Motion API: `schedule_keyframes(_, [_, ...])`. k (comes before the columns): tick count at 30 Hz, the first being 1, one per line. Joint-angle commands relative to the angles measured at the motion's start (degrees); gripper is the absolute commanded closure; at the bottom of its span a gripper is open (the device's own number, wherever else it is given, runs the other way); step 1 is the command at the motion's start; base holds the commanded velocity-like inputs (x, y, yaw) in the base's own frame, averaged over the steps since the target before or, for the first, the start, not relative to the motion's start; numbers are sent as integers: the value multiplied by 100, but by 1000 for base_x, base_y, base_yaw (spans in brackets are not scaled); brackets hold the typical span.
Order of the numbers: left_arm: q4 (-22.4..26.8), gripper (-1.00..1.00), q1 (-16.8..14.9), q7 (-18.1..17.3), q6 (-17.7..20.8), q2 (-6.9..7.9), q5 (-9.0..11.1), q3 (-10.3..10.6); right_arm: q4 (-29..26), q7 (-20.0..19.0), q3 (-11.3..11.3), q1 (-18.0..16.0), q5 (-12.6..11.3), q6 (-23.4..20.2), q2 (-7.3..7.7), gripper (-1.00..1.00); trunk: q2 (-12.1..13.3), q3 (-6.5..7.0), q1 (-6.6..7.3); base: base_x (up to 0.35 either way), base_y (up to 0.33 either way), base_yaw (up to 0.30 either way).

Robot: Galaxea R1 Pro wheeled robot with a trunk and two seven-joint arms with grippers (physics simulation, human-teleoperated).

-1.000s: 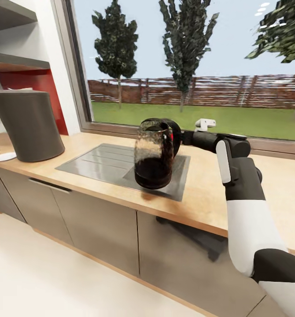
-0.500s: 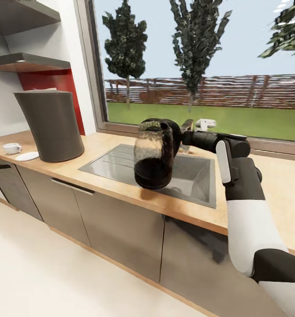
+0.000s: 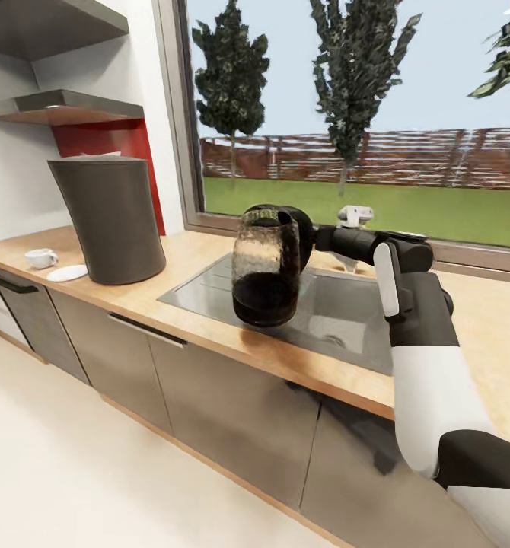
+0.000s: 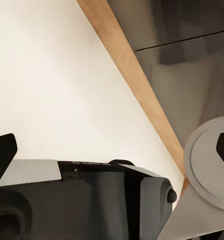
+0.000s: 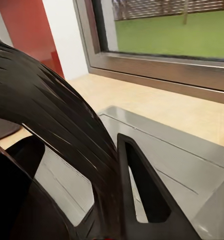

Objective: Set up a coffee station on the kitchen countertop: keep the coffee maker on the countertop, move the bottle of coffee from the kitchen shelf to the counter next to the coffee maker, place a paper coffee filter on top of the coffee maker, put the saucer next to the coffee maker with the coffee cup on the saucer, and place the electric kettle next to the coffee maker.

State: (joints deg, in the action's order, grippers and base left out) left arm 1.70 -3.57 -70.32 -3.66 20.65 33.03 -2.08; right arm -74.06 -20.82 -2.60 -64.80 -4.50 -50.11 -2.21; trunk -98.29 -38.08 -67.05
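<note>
Dark glass catches the eye first in the head view: the electric kettle (image 3: 266,268) hangs upright above the near edge of the table (image 3: 209,293), over the left part of the steel sink (image 3: 339,312), its base clear of the wood. The right pincer (image 3: 307,237) reaches in from the right and is clamped on the black handle at the kettle's far right side. The coffee maker (image 3: 110,219) stands on the table well to the left, near the red wall panel (image 3: 110,144), with something pale lying on its top. Left of it lies the saucer (image 3: 66,272), and the coffee cup (image 3: 40,259) sits on the table just beside the saucer, farther left, not on it. The kitchen shelf (image 3: 65,106) juts from the wall above the coffee maker. Behind the table a wide window (image 3: 361,114) shows grass, trees and a fence.

From the left wrist view, the left pincer's (image 4: 112,145) dark fingers (image 4: 1,150) show at the two sides of the picture, spread apart with nothing between them, over the pale floor (image 4: 56,80) and a strip of wooden plinth below the dark cabinet fronts (image 4: 192,65).

From the right wrist view, the kettle's ribbed black handle (image 5: 56,120) fills the near space, gripped close to the camera, with the sink's drainer and the window sill (image 5: 162,75) beyond.
</note>
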Motion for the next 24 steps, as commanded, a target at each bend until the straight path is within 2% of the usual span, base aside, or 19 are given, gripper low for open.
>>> schedule_keyframes(1, [-4,-100,-4,-8,-38,0,-25,-18,-3,7,-17,-6,-68,-43,-7,100,-3,-6,-2,252,224,2])
schedule_keyframes(11, [-4,-100,-4,-8,-38,0,-25,-17,-3,8,-16,-6,-64,-38,-8,100,-3,-6,-2,239,234,0])
schedule_keyframes(24, [-4,-100,-4,-8,-38,0,-25,-20,14,8,-18,-6,-64,-26,-6,100,-3,-6,-2,170,273,0])
